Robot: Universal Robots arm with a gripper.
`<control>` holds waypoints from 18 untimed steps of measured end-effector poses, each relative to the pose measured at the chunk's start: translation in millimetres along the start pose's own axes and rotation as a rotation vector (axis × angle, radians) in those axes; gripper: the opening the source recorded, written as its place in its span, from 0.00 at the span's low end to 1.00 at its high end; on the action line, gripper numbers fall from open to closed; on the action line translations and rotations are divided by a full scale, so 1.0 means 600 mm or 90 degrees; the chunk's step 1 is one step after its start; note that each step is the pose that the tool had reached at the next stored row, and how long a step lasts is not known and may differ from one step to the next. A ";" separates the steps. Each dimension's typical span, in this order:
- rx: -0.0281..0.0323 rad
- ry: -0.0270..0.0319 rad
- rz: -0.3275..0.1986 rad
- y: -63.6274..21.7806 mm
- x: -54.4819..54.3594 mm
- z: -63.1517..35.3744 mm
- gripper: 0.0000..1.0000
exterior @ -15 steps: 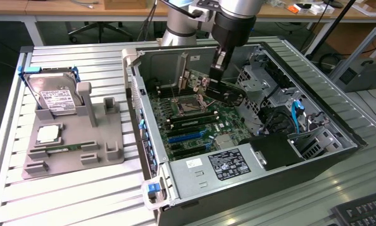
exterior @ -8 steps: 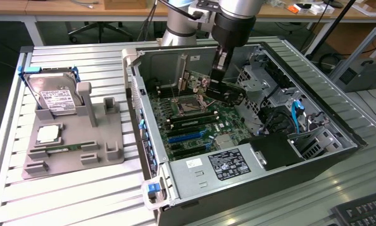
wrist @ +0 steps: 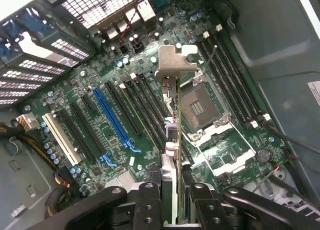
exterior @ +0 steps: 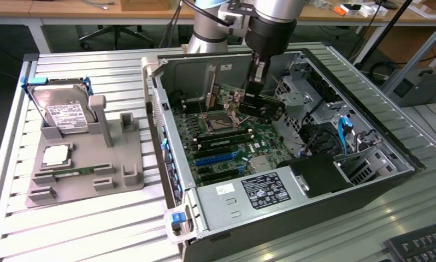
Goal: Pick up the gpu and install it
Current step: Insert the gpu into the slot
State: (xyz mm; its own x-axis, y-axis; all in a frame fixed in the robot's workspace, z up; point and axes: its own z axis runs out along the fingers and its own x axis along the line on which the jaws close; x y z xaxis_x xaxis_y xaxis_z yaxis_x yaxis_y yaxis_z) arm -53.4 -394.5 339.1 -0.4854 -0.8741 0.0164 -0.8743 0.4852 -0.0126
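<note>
Graphics card (wrist: 178, 140) clamped on edge inside the open computer case (exterior: 154, 103), hanging above the motherboard (wrist: 90, 84) and not yet seated.

The gripper (wrist: 176, 205) is closed on the thin, dark card, one finger (wrist: 149, 205) pressed flat against each face, with the bent silvery bracket (wrist: 172, 64) at the card's far end. From the wrist view the card's edge runs at a clear slant to the long black slots (wrist: 145, 104), between the glossy blue slot (wrist: 112, 117) and the square metal processor socket (wrist: 200, 107); which slot it sits over I cannot tell. To do this well, I judge the card should stay upright and be turned parallel to its slot (the board is stiff but thin) and go down straight, with the bracket kept toward the perforated rear wall (wrist: 100, 4).
</note>
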 end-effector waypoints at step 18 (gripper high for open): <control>0.0055 0.0036 -0.156 0.000 0.000 0.006 0.27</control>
State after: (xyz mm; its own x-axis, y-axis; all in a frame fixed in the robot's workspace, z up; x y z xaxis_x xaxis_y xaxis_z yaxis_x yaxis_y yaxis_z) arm -53.4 -394.5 335.7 -0.2589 -0.9656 0.0257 -0.9659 0.2585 -0.0161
